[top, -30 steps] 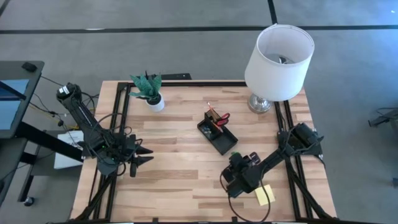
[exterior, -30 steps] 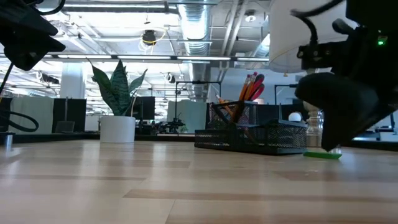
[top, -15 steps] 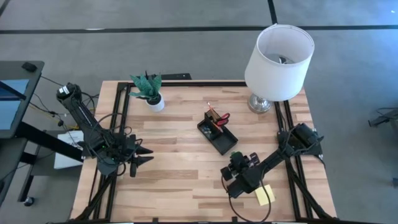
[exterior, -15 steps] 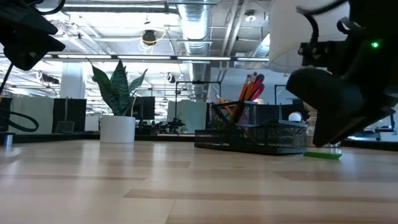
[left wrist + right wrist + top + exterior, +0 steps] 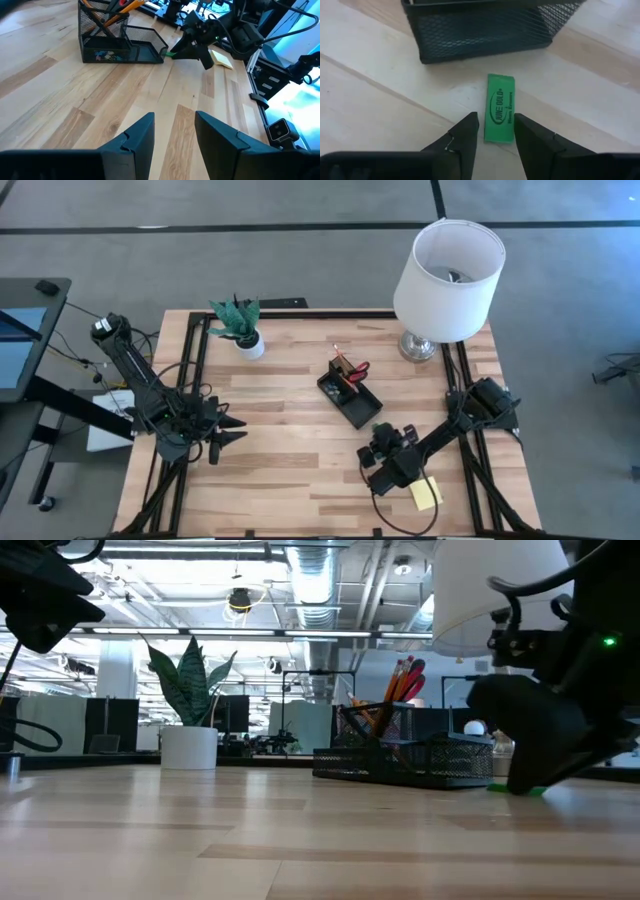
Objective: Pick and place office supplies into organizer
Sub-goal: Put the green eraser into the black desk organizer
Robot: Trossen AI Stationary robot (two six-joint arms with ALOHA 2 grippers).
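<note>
The small green block (image 5: 500, 108) lies flat on the table just near of the black mesh organizer (image 5: 485, 30). My right gripper (image 5: 495, 118) is open and low over the table, with one finger on either side of the block's near end and a thin gap on each side. In the high view the right gripper (image 5: 380, 442) sits next to the organizer (image 5: 350, 392). Red-handled scissors (image 5: 360, 368) and orange pencils (image 5: 340, 358) stand in the organizer's cup. The yellow sticky-note pad (image 5: 425, 493) lies beside the right arm. My left gripper (image 5: 172, 117) is open and waits at the table's left side.
The potted plant (image 5: 243, 330) stands at the far left and the white-shaded lamp (image 5: 448, 275) at the far right corner. Bare wood lies between the two arms (image 5: 290, 450). Black frame rails (image 5: 190, 370) run along both table sides.
My right gripper has come down toward the table, from hanging over the green block to standing low around it. It has also shifted slightly toward the table's right. The block and the organizer have stayed in place.
</note>
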